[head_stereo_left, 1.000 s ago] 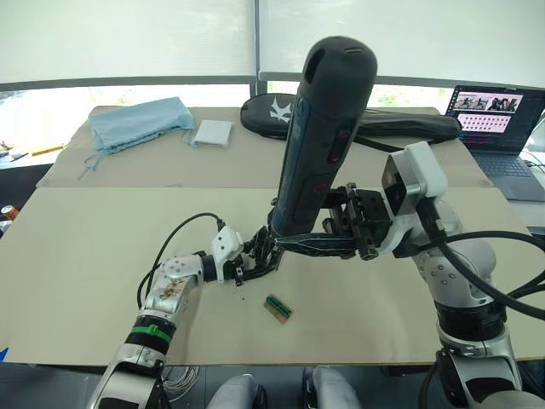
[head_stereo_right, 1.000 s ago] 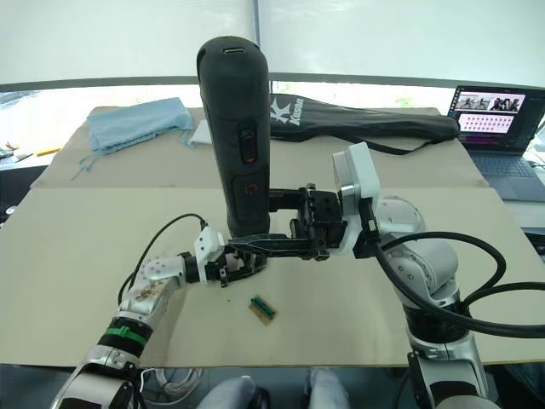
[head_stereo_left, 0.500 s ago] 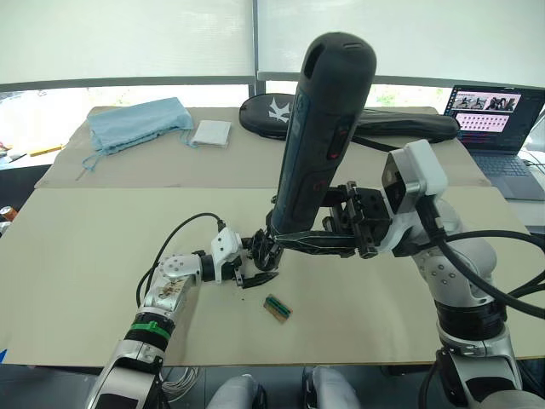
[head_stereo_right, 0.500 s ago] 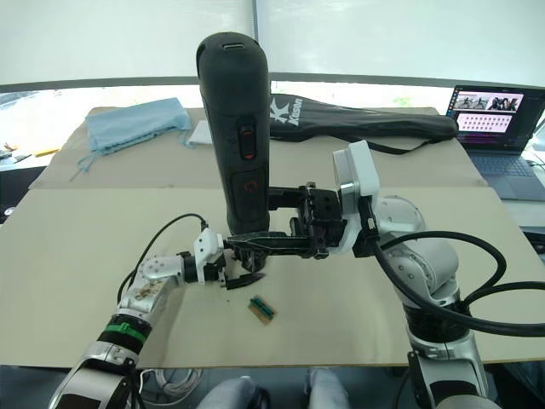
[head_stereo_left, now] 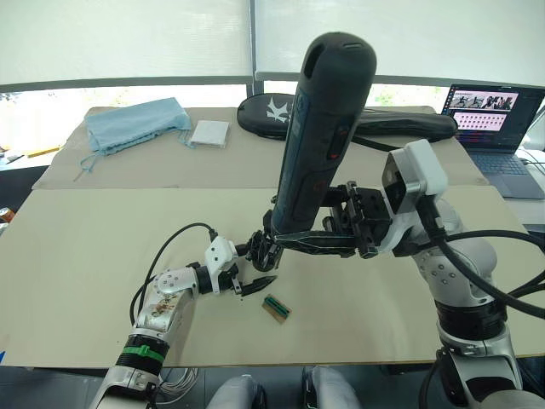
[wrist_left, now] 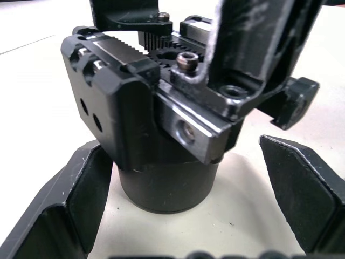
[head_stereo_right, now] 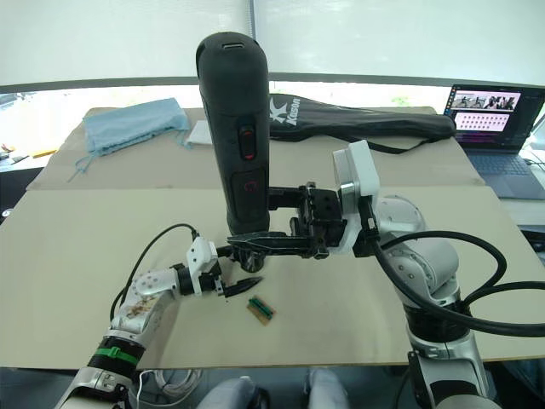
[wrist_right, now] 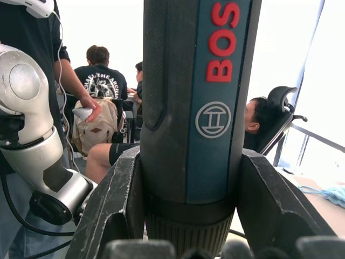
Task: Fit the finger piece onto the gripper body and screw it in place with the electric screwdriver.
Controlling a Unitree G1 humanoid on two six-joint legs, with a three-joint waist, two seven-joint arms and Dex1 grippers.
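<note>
A: The right gripper (head_stereo_left: 285,239) is clamped round the electric screwdriver (head_stereo_left: 319,141), tool near upright, its lower end right over the gripper body (wrist_left: 161,135), which stands on the surface (head_stereo_left: 102,247) in front of the robot.

B: And the left gripper (head_stereo_left: 249,284)?

A: Jaws apart, nothing gripped. In the wrist view its fingers (wrist_left: 70,199) flank the body's round base with a gap on each side, touching nothing I can see.

B: So how far along are we?

A: Looks like the screwing stage. A black finger piece (wrist_left: 253,48) sits on the body beside a screw head (wrist_left: 186,61), but I can't tell whether that screw is tight, or whether the bit is seated.

B: Room to move?

A: Plenty. A small green part (head_stereo_left: 277,308) lies just beside the left gripper; the blue cloth (head_stereo_left: 136,123), racket bag (head_stereo_left: 375,122) and laptop (head_stereo_left: 498,136) sit well apart at the far side. The near edge is the closest limit.
</note>
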